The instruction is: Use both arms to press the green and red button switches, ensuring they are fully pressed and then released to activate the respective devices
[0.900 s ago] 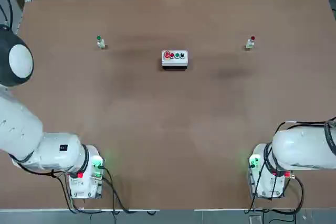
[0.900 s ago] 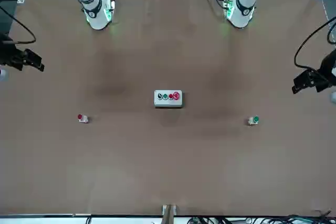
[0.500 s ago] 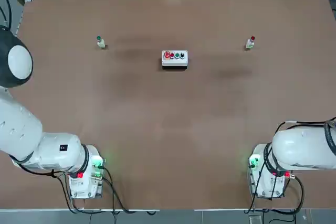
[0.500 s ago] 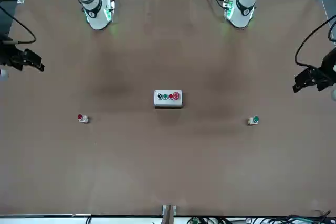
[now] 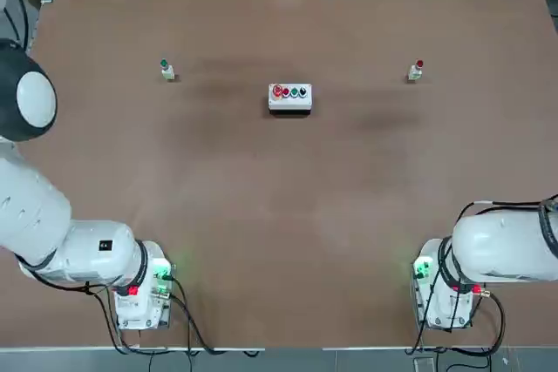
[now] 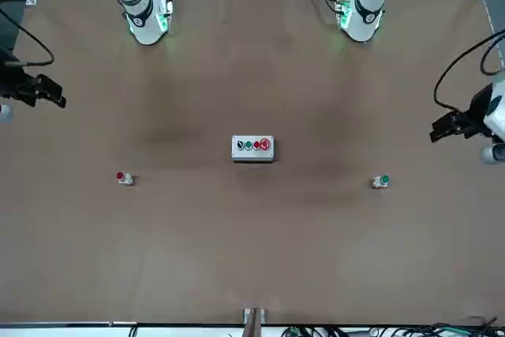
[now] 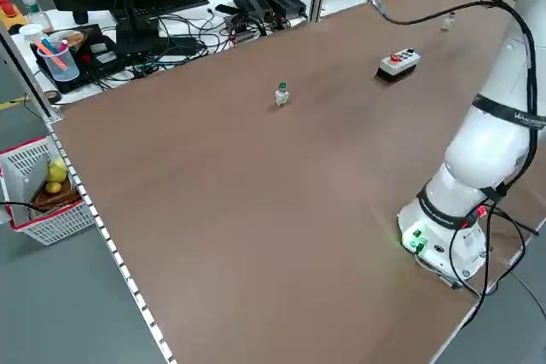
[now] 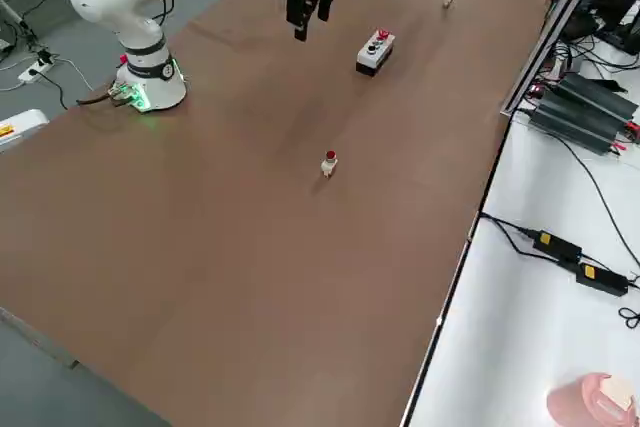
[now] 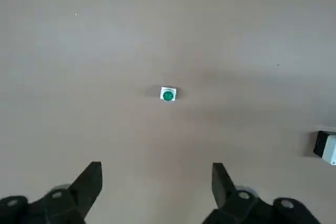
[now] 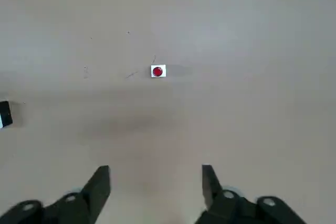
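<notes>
While both fingers (image 9: 89, 182) gape, green switch (image 9: 167, 94) lies beyond them.

a robotics lab. two white arms (image 5: 61, 241) are bolted to a brown table (image 5: 288, 206). cables and power units (image 7: 264, 2) crowd the neighbouring benches.

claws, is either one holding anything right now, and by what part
Nothing is held. The left claw hangs open above the green button switch, the right claw open above the red button switch, neither touching.
</notes>
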